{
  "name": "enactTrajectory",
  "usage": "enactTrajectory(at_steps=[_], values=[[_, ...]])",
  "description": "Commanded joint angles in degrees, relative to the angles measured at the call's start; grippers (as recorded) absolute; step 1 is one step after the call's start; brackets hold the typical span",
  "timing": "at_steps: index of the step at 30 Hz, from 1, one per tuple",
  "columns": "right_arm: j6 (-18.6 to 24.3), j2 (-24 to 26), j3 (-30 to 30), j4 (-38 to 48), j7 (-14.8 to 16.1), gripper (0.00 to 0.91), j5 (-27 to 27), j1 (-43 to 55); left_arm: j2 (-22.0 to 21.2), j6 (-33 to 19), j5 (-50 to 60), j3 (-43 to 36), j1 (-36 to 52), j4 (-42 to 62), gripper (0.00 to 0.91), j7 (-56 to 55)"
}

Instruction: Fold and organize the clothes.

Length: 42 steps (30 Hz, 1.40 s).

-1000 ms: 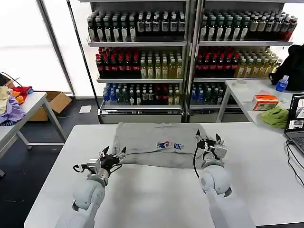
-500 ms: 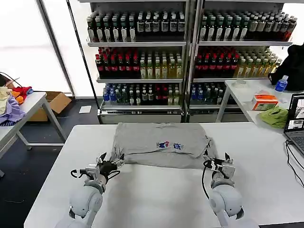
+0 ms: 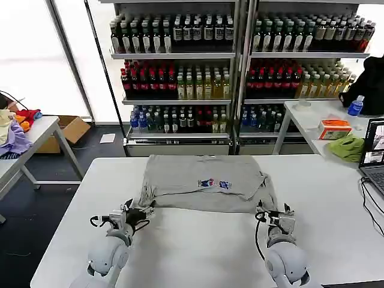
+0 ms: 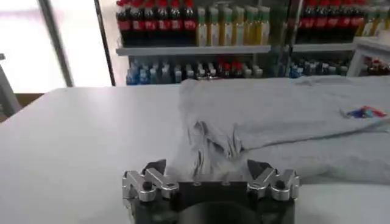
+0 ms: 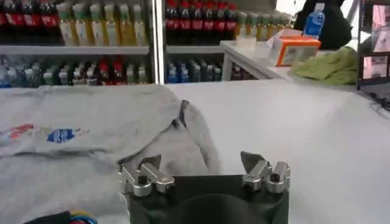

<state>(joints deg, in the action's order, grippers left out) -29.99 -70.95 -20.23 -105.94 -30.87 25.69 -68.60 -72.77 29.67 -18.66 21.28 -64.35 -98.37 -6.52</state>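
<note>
The shirt (image 3: 204, 183) was spread flat mid-table (image 3: 180, 252), partly folded. The left gripper (image 3: 133, 214) and right gripper (image 3: 273, 216) were held with jaws spread at its near corners, about to close and grasp the shirt.

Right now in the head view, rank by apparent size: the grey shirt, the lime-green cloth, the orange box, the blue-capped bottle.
1. Grey shirt, by far the largest.
2. Lime-green cloth.
3. Orange box, close to the cloth, so that order is unsure.
4. Blue-capped bottle, smallest, though it stands farthest back.
</note>
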Motion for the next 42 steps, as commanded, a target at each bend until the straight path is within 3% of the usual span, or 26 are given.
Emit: enactTrajectory(at_steps=[1,2,3,4,5,6,23,34,42], values=[[-0.36,0.16,-0.05,0.19,-0.03,0.816,0.07,-0.59,0.05,0.41,0.25,-0.12,-0.02,1.08,0.514,-0.08],[-0.36,0.18,-0.06,0.31,-0.04,0.655,0.07,-0.59,0.06,0.46,0.25,-0.15,-0.01,1.15,0.312,-0.07],[-0.37,0.24,-0.04,0.46,-0.03,0.403,0.05,-0.58,0.13,0.52,0.25,-0.18,0.16,1.28,0.101,-0.06],[-0.38,0.28,-0.02,0.82,-0.02,0.272,0.05,-0.53,0.21,0.58,0.23,-0.23,0.34,1.53,0.081,-0.06],[-0.36,0.30,0.01,1.00,-0.01,0.000,0.04,-0.51,0.24,0.59,0.22,-0.25,0.43,1.69,0.050,-0.06],[-0.33,0.32,0.06,1.24,0.03,0.000,0.08,-0.49,0.33,0.61,0.21,-0.33,0.47,1.86,0.010,-0.02],[0.59,0.30,0.94,1.01,1.61,0.000,0.94,-2.58,1.39,-1.12,0.28,-0.39,-1.30,-0.41,0.000,0.58],[0.10,2.63,-2.61,-13.13,0.48,0.000,3.22,-8.23,4.11,-2.14,0.12,0.79,-7.34,-12.98,0.000,-0.54],[-0.28,5.27,-4.74,-23.54,-2.43,0.000,4.20,-17.68,10.89,-1.09,-2.76,5.36,-22.62,-30.94,0.010,-2.37]])
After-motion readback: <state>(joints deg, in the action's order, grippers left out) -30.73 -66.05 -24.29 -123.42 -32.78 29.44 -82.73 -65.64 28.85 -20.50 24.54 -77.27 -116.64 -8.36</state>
